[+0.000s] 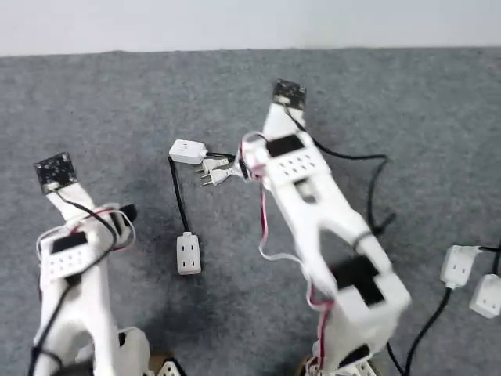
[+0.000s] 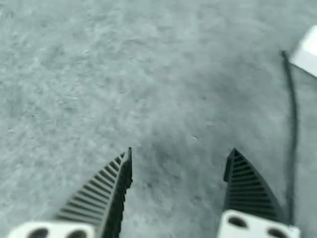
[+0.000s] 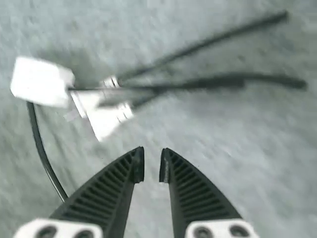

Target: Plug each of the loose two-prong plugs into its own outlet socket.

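- The left tool (image 2: pixel 178 153) is spread wide with nothing between its fingers. It hangs over bare grey table (image 1: pixel 117 102) at the near left.
- Between the two arms an outlet socket (image 1: pixel 188 254) lies face up, its slots unfilled. A black cord (image 1: pixel 178 196) leads away from it toward the far side.
- At the near right edge sit two more white socket pieces (image 1: pixel 458 262), each on a dark lead.
- The right tool (image 3: pixel 151 151) is almost closed, with only a slim gap at the tips, and it grips and touches nothing.
- Just ahead of it lie the loose plugs (image 3: pixel 101 111), white bodies with bare metal prongs. There seem to be two side by side, though the wrist view is too smeared to be sure. Neither is in a socket.
- Just beyond the plugs, right against them, is a white block (image 1: pixel 188 151), where the black cord ends.
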`<action>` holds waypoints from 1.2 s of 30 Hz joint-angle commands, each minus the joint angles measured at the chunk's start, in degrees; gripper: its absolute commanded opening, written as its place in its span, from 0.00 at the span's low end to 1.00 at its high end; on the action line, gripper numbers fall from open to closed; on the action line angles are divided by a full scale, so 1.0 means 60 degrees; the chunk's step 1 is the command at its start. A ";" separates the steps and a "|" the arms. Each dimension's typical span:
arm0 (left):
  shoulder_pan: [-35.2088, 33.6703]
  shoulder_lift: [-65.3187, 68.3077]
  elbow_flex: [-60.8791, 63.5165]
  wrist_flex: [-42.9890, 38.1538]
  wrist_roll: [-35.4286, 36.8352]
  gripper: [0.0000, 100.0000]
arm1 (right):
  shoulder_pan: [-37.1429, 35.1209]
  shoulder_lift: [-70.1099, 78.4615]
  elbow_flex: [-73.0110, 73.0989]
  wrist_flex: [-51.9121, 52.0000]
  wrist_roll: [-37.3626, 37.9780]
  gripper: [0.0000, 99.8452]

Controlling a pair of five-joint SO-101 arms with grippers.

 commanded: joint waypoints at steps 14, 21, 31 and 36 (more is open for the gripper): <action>-0.0410 0.1612 -0.1634 0.0103 -0.0088 0.29 | -0.0359 0.4579 -0.5641 0.0696 -0.0557 0.07; -0.0396 0.1612 -0.1634 0.0103 -0.0088 0.29 | -0.0696 0.4256 -0.5978 0.1590 -0.0557 0.07; -0.0381 0.1612 -0.1619 0.0103 -0.0088 0.29 | -0.0799 0.4227 -0.5949 0.1692 -0.1172 0.07; -0.0366 0.1612 -0.1619 0.0103 -0.0103 0.29 | -0.0725 0.3978 -0.6095 0.1853 -0.1187 0.07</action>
